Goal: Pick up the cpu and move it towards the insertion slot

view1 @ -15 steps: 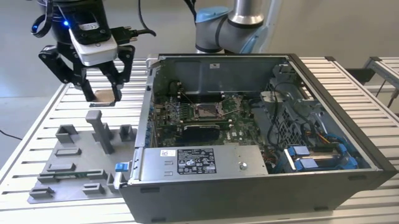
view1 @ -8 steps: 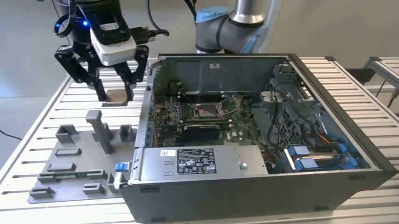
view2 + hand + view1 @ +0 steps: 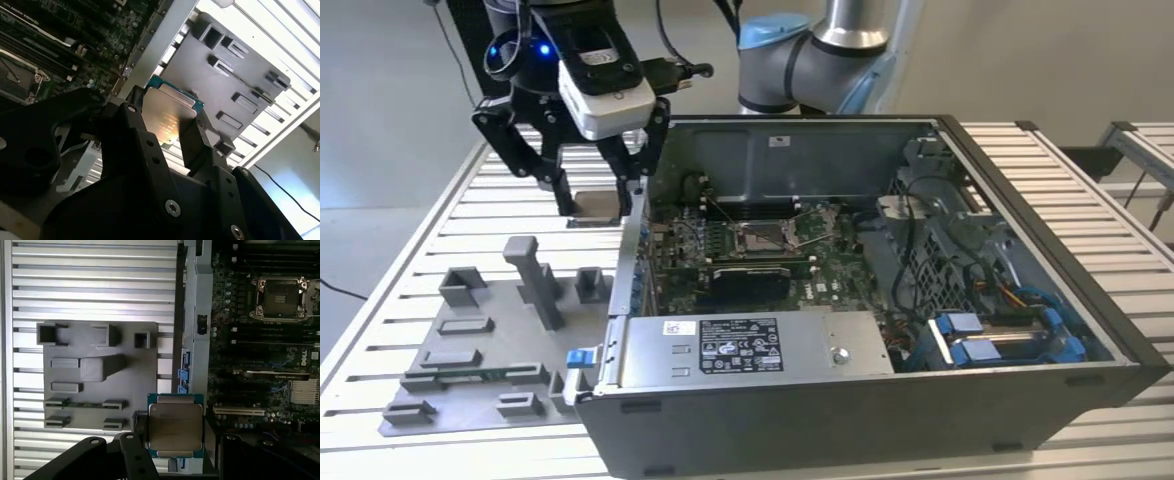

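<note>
The cpu (image 3: 175,427), a flat square chip with a silvery top plate and a teal-edged rim, sits between my gripper's (image 3: 175,440) black fingers, which are shut on its two sides. The second wrist view shows the same grip, cpu (image 3: 165,117) clamped between the fingers (image 3: 192,135). In the exterior view the gripper (image 3: 596,195) hangs well above the slatted table with the cpu (image 3: 598,205) in it, right outside the open computer case's wall on the exterior view's left. The insertion slot (image 3: 761,237), a square socket with a shiny metal frame, lies inside the case on the green board (image 3: 278,299).
The open computer case (image 3: 787,128) stands on the slatted aluminium table (image 3: 414,230); its upright side wall (image 3: 640,250) lies between the gripper and the socket. A grey fixture plate (image 3: 467,345) with raised blocks and a tall post (image 3: 534,280) lies in front of the gripper.
</note>
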`<state>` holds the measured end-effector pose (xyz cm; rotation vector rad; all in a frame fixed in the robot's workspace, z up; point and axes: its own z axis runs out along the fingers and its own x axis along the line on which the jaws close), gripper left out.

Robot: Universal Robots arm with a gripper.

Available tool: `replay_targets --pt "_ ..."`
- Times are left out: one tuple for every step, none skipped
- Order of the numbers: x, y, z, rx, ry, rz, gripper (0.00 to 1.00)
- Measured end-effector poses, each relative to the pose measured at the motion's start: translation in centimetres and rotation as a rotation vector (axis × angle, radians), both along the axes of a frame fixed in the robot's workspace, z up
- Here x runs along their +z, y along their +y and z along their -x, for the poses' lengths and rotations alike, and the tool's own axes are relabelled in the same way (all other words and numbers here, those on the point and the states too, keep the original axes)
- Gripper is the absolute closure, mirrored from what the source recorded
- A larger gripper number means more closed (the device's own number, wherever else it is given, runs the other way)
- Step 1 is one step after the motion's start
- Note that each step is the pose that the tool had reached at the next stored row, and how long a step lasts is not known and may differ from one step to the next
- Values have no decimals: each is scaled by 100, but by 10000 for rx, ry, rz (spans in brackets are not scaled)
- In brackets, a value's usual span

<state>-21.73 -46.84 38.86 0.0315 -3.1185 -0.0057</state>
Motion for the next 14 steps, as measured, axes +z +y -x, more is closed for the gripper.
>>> replay_targets --pt "0 0 -29 1 4 0 100" --pt "0 0 -60 1 9 0 100" --pt "1 0 -89 1 13 1 100" --pt "1 0 -119 1 18 1 100" --pt "0 0 -149 1 21 0 100" --pt "0 0 -178 1 26 1 100" --pt "0 0 -207 0 30 1 100" --pt "0 0 -237 1 34 0 100" --pt "0 0 -266 1 39 1 100" --pt "0 0 -295 1 43 0 100" --pt "0 0 -325 1 47 0 100" --pt "0 0 -351 1 50 0 100" --pt "1 0 -381 0 55 1 100" --pt "0 0 -409 1 59 0 100"
